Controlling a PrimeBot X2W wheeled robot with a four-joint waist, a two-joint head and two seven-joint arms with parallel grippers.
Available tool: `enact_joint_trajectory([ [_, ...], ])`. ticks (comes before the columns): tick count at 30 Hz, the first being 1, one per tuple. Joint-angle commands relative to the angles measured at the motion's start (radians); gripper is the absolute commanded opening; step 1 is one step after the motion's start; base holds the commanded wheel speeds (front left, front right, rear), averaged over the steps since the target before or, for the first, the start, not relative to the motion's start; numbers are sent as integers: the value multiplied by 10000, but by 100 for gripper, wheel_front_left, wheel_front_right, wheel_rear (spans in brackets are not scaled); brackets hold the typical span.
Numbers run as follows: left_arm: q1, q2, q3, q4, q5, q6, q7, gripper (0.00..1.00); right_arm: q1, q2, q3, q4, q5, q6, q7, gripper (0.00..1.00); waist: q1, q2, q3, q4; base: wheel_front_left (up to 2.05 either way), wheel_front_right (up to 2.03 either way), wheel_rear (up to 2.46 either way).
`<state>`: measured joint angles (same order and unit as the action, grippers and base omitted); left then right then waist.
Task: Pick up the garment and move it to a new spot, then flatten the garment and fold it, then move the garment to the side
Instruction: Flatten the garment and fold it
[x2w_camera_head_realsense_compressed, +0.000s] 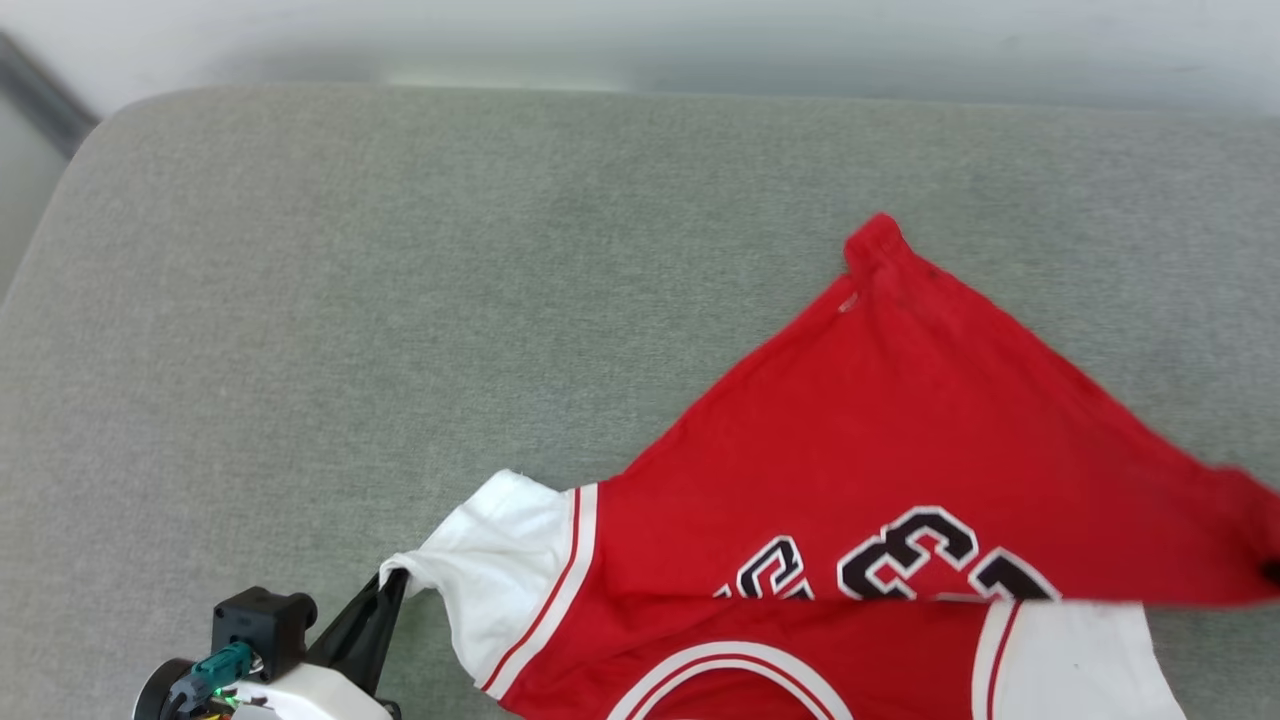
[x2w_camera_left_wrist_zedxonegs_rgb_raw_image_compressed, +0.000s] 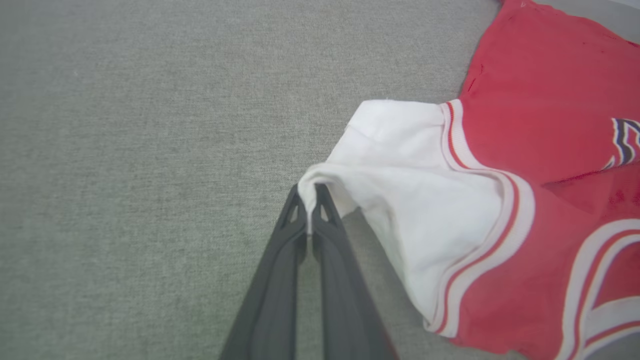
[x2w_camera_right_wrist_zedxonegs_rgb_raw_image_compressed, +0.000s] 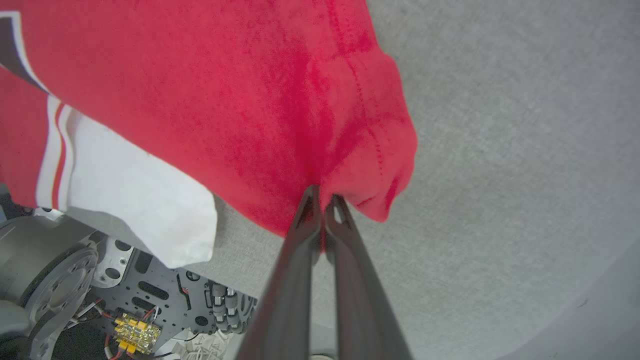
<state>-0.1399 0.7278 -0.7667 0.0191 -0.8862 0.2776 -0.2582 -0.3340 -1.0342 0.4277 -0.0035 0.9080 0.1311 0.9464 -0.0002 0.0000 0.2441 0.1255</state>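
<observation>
Your left claw (x2w_camera_left_wrist_zedxonegs_rgb_raw_image_compressed: 310, 192) pinches the shirt (x2w_camera_head_realsense_compressed: 880, 430) by its white sleeve, your right claw (x2w_camera_right_wrist_zedxonegs_rgb_raw_image_compressed: 324, 197) by a red edge. The shirt lies folded over at lower right on the grey cushion (x2w_camera_head_realsense_compressed: 350, 280) — robot base (x2w_camera_right_wrist_zedxonegs_rgb_raw_image_compressed: 75, 280) past the cushion's rim.

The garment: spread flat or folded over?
Folded over, not flat: the garment has a red flap doubled across its lettering, hiding part. The left hand pinches a white sleeve, the right hand a red corner.

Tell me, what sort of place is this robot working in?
Probably an indoor lab or test room, though little shows: a grey fabric-covered pad as worktop, a red jersey being handled on it, and the robot's bare wheeled base below its edge.
</observation>
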Motion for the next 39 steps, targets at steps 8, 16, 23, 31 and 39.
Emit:
enact_joint_trajectory([
  [8,322,178,82,-112,-95,140,-9,0,3728,10,-667,-509,327,-5,-1023,0,2,0,-262,-394,0,0,0],
  [16,222,189,18,-72,-53,72,53,0,4358,570,-1394,-830,-25,-7,-1558,100,2,0,-231,-449,0,0,0],
  [23,94,138,-55,-114,67,98,75,0,3077,534,-2648,-1690,-87,-5,-1628,100,2,0,-254,-364,0,0,0],
  [31,-588,-73,-211,-230,411,-14,217,0,-792,743,-1629,-2200,-765,-5,-217,100,2,0,356,229,0,0,0],
  [39,-1516,-546,-349,-252,881,-188,161,0,-4708,2648,1130,710,-2111,-7,1288,100,2,0,1612,971,0,0,0],
])
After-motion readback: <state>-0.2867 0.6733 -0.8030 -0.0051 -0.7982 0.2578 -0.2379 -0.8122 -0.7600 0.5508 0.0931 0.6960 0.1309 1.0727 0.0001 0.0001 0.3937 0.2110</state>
